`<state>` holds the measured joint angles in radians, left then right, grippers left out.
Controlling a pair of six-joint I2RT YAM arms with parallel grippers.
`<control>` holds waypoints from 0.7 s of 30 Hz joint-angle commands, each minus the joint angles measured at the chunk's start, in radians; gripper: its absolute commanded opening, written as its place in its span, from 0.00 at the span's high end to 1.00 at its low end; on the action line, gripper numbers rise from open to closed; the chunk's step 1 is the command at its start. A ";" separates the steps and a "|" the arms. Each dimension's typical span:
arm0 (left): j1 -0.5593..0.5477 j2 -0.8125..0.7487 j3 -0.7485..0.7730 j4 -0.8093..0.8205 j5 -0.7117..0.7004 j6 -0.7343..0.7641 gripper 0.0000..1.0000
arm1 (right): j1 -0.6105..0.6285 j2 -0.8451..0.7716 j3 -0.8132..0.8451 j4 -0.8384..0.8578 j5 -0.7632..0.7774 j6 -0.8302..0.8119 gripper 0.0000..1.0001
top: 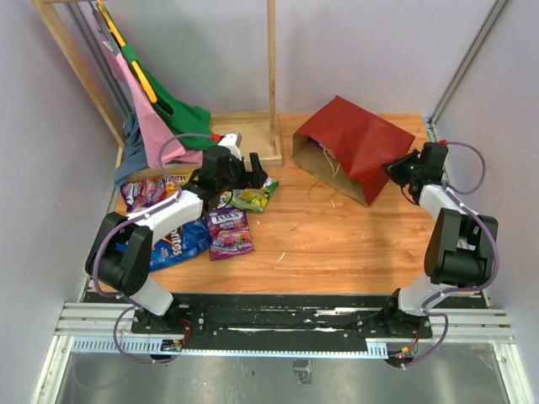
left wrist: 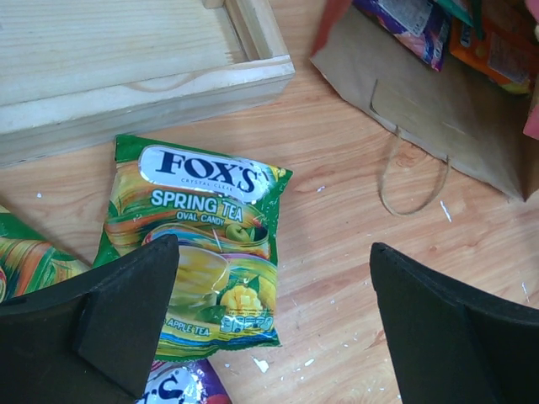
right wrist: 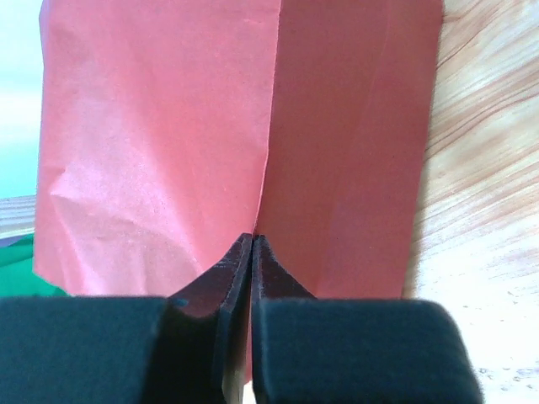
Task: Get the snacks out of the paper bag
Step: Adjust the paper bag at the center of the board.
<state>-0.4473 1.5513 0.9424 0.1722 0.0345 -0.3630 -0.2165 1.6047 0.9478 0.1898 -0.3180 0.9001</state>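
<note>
The paper bag (top: 354, 143) lies on its side at the back right, dark red, with its brown mouth facing left. My right gripper (right wrist: 254, 240) is shut on a fold of the paper bag (right wrist: 168, 126) at its closed end. Purple (left wrist: 413, 21) and orange (left wrist: 497, 50) snacks show inside the bag's mouth (left wrist: 446, 109). My left gripper (left wrist: 274, 252) hangs open over a yellow-green Fox's packet (left wrist: 198, 236) that lies flat on the table, holding nothing. A purple packet (top: 227, 231) and the blue Doritos bag (top: 177, 240) lie nearer the left arm.
A wooden rack base (left wrist: 126, 76) stands just behind the green packet. Pink and green garments (top: 152, 105) hang from it at the back left. Another purple packet (top: 143, 192) lies by the left wall. The bag's string handle (left wrist: 413, 181) loops onto the wood.
</note>
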 commanded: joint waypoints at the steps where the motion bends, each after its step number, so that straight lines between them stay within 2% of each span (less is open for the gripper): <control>1: 0.004 -0.009 0.018 -0.005 -0.013 0.019 0.00 | 0.021 -0.022 0.022 0.046 -0.018 -0.035 0.89; 5: 0.004 -0.006 0.017 -0.002 -0.011 0.019 0.00 | 0.026 -0.130 0.003 -0.008 0.018 -0.105 0.53; 9: 0.004 0.002 0.018 0.005 -0.003 0.014 0.00 | 0.098 -0.275 0.012 -0.149 0.113 -0.259 0.32; 13: 0.003 0.011 0.018 0.012 0.008 0.011 0.00 | 0.298 -0.415 0.021 -0.233 0.325 -0.471 0.11; 15: 0.004 0.010 0.017 0.013 0.011 0.008 0.00 | 0.389 -0.436 0.035 -0.235 0.368 -0.588 0.09; 17: 0.004 0.008 0.015 0.016 0.015 0.007 0.00 | 0.451 -0.420 0.077 -0.256 0.320 -0.688 0.09; 19: 0.003 0.006 0.013 0.016 0.018 0.004 0.00 | 0.510 -0.384 0.141 -0.309 0.266 -0.798 0.12; 21: 0.003 0.003 0.010 0.016 0.020 0.004 0.00 | 0.578 -0.347 0.200 -0.363 0.278 -0.891 0.15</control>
<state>-0.4473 1.5558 0.9424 0.1696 0.0429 -0.3634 0.2584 1.1980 1.0451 -0.0467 -0.0612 0.3050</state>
